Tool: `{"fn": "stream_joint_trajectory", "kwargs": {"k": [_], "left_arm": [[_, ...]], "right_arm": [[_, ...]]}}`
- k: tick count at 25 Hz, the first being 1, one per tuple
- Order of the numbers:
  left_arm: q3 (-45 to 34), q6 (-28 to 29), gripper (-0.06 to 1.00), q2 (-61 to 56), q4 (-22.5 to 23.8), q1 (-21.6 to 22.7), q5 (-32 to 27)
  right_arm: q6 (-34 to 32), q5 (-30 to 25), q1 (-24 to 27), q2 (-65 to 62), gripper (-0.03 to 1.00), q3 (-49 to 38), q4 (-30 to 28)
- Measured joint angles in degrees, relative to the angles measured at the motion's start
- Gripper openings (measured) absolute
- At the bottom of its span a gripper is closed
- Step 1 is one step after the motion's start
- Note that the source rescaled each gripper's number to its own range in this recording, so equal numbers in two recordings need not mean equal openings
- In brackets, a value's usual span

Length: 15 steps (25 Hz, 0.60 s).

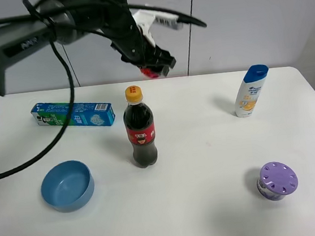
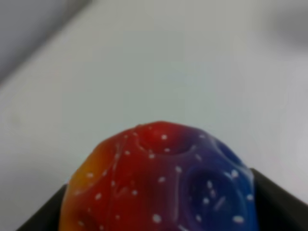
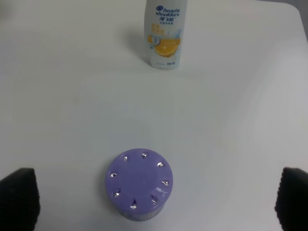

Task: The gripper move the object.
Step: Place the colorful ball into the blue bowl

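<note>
My left gripper (image 1: 154, 67) is up in the air over the back of the table, above and behind the cola bottle (image 1: 139, 128). It is shut on the rainbow ball (image 1: 150, 71), of which only a red bit shows from the high camera. In the left wrist view the ball (image 2: 163, 187) fills the lower part, red, orange, blue and purple with white specks, held between the black fingers (image 2: 279, 202). My right gripper (image 3: 154, 202) is open, its fingertips (image 3: 19, 195) wide apart well above the table.
On the white table (image 1: 206, 146) stand a blue bowl (image 1: 67, 185) at the front left, a toothpaste box (image 1: 73, 114) at the back left, a white shampoo bottle (image 1: 251, 90) at the back right and the purple-lidded jar (image 1: 277, 180) at the front right.
</note>
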State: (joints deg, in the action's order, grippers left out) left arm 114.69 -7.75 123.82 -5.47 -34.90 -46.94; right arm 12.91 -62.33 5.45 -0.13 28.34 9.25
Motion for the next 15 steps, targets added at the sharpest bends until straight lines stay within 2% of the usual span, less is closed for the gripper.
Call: {"fn": "stream_joint_trajectory", "kwargs": {"k": [6,11,15], "left_arm": [[0.00,-0.85,0.07,-9.56,0.00,-4.87,-1.01],[0.00,0.11,0.07,-14.07,2.03,-8.52,-9.04],[0.00,3.69,0.07,-16.30,2.88,-9.03,-14.83]], "right_arm": [[0.00,0.00,0.00,0.00,1.00,0.00,0.00],[0.00,0.00,0.00,0.00,1.00,0.00,0.00],[0.00,0.00,0.00,0.00,1.00,0.00,0.00]]}}
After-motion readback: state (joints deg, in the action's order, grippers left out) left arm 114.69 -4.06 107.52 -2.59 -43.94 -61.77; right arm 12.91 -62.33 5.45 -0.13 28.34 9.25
